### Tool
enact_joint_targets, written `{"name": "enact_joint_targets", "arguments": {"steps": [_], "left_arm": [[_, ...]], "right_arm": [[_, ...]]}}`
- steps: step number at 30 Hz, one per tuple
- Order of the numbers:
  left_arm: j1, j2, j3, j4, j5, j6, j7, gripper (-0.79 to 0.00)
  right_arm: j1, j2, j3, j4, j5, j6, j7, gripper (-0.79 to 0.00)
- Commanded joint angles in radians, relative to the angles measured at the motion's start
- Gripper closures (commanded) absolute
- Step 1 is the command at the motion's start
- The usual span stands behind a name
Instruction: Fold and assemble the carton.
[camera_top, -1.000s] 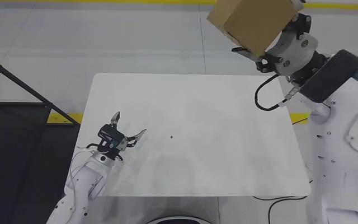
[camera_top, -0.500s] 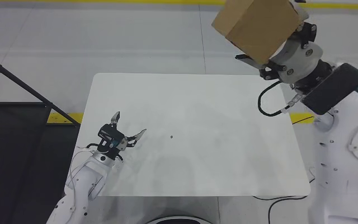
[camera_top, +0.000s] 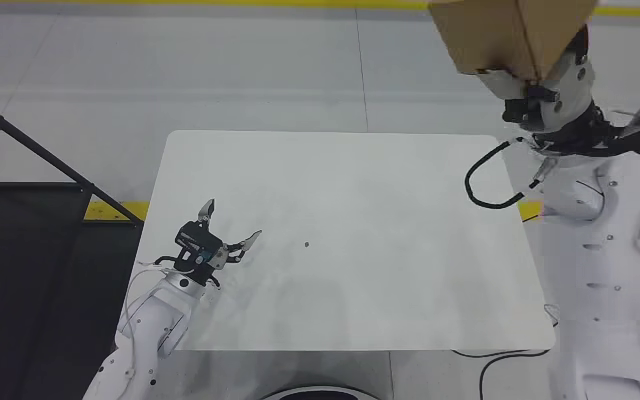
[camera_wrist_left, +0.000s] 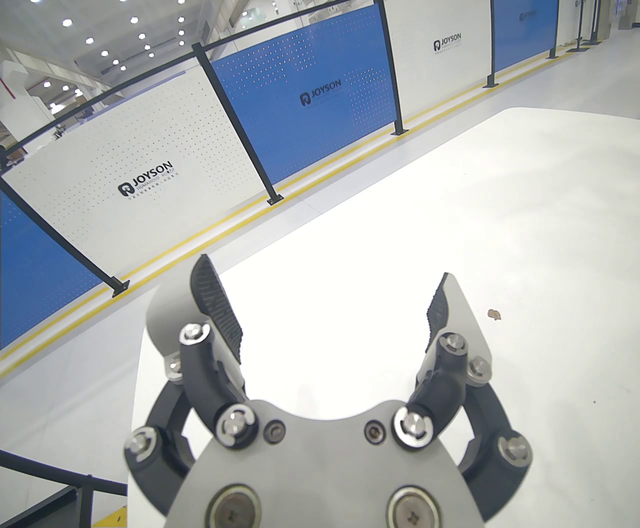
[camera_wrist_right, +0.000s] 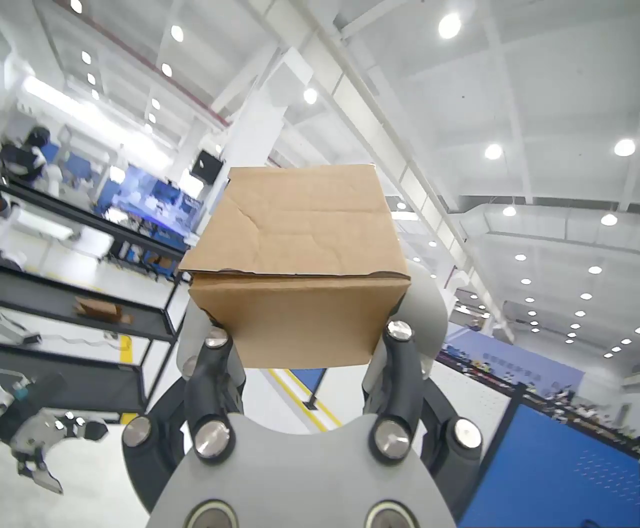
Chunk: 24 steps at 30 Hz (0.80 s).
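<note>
beyond the far right corner of the table (camera_top: 380, 300), carton (camera_top: 505, 35) clamped in right jaws; left jaws apart

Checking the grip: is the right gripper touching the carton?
Touching. The right wrist view shows the right gripper clamped against both sides of the carton.

There are two grippers, the left gripper (camera_top: 231, 220) at about eight o'clock over the one white counter (camera_top: 400, 250) and the right gripper (camera_wrist_right: 305, 330) at one o'clock, one brown carton (camera_top: 510, 35) also at one o'clock, and one tiny dark speck (camera_top: 306, 243) near the counter's middle.
</note>
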Motion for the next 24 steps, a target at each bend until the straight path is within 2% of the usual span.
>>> {"name": "enact_joint_targets", "arguments": {"steps": [1,9,12,17,24], "left_arm": [[0.000,0.000,0.000,0.000,0.000,0.000,0.000,-0.785],[0.000,0.000,0.000,0.000,0.000,0.000,0.000,-0.785],[0.000,0.000,0.000,0.000,0.000,0.000,0.000,-0.785],[0.000,0.000,0.000,0.000,0.000,0.000,0.000,-0.785],[0.000,0.000,0.000,0.000,0.000,0.000,0.000,-0.785]], "right_arm": [[0.013,-0.003,-0.010,0.035,0.144,-0.012,0.025,0.000],[0.049,-0.013,-0.041,0.124,0.426,-0.050,0.103,0.000],[0.058,-0.015,-0.047,0.135,0.481,-0.062,0.130,0.000],[0.069,-0.014,-0.038,0.145,0.480,-0.082,0.170,0.000],[0.071,-0.013,-0.051,0.154,0.465,-0.168,0.236,0.000]]}}
